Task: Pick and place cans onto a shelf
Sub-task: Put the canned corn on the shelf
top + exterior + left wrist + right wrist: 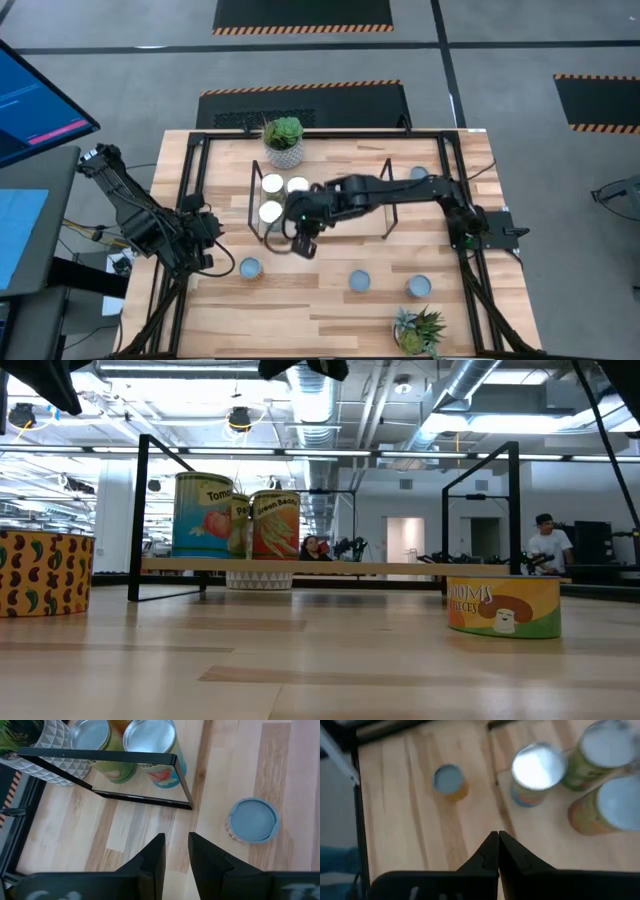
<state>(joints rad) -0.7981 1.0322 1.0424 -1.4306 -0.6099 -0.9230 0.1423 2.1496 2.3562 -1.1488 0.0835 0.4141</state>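
Three cans (271, 184) (298, 185) (270, 211) stand upright on the left end of the shelf (345, 215), a light-wood board with black wire end frames. Other cans stand on the table: one near the front left (250, 267), two at the front (359, 281) (419, 287), and one at the far right (418, 173). My right gripper (304, 246) (498, 840) is shut and empty, above the shelf's near left corner. My left gripper (212, 247) (176, 845) is narrowly open and empty at the table's left edge, apart from the blue-topped can (252, 820).
A white patterned pot with a succulent (283, 142) stands behind the shelf's left end. A spiky green plant (420, 330) stands at the front right. Black rails (190, 190) frame the table. My right arm (400, 190) reaches across the shelf. People show in the room beyond (547, 540).
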